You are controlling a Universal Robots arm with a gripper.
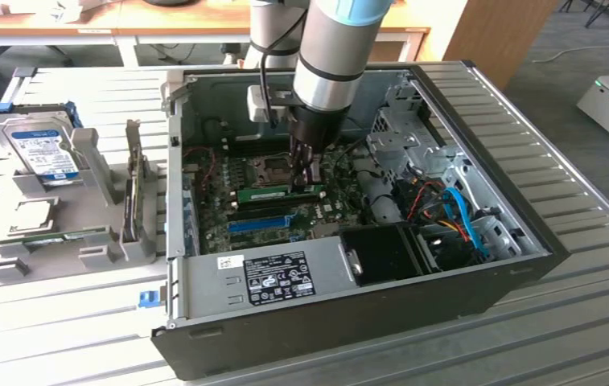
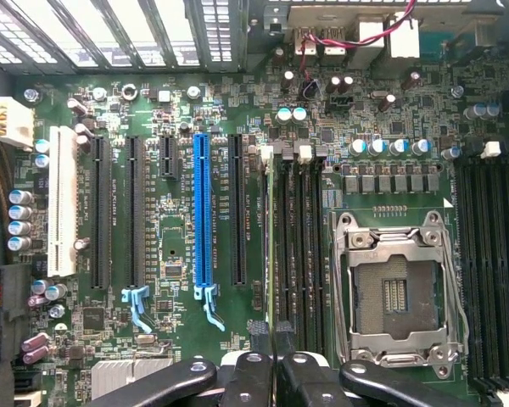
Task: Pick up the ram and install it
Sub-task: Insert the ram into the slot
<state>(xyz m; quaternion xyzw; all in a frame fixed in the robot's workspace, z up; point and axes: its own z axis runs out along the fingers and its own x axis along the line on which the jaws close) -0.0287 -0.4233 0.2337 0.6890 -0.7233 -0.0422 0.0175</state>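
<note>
One ram stands on edge in the end effector, lengthwise along the slots.

A hard drive stands in a holder beside the computer case.

place: lab | signs: desks, carpet, opened computer case

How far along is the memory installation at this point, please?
Done: the ram is off the table and inside the computer case, lined up along the memory slots beside the empty processor socket.
In hand: the gripper is shut on the ram, low over the motherboard.
Left: seating it fully. I cannot tell whether it is pressed home yet.
</note>
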